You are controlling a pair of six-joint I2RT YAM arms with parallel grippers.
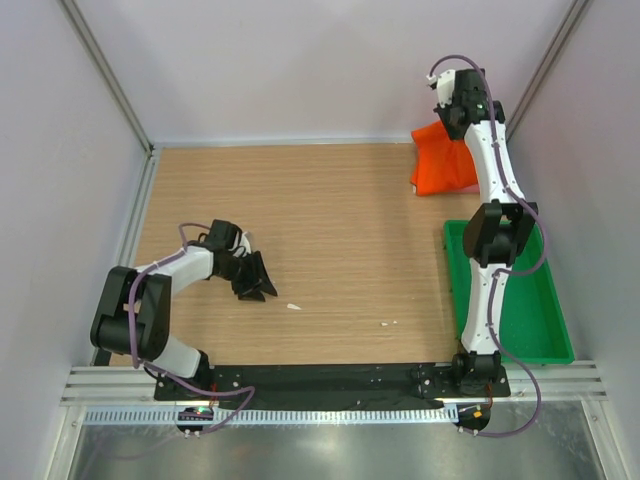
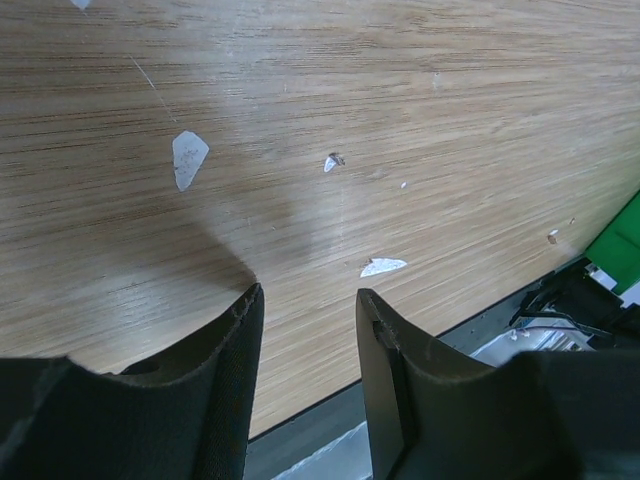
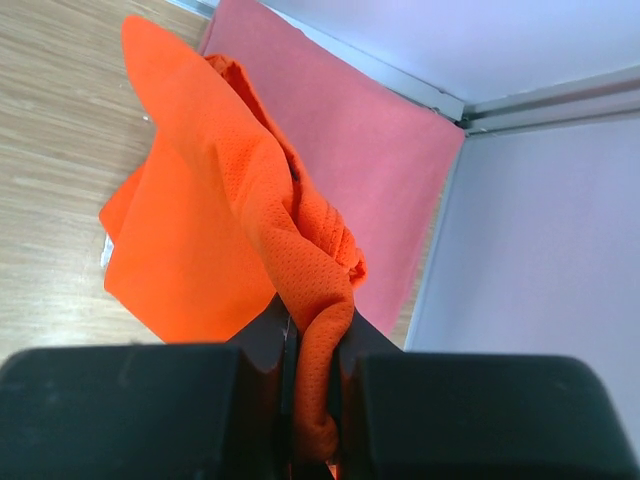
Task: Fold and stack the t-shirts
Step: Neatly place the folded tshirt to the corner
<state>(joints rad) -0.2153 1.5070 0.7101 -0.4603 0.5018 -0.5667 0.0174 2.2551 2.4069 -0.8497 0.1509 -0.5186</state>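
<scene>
Pinching only a thin bunch of the orange shirt (image 3: 200,220) over the pink shirt (image 3: 370,150) in the far right corner, the right gripper (image 3: 312,335) risks dropping it, while the left gripper (image 2: 308,300) waits empty, jaws apart.

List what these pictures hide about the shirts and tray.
Bright orange mesh cloth t-shirt: right wrist view, its pinched end leaves the bottom edge inside the right hand.
Dull pink-red cloth t-shirt: top view, largely behind orange shirt and right arm; wrist view, orange cloth covers part.
Green plastic tray: top view, right arm crosses it.
</scene>
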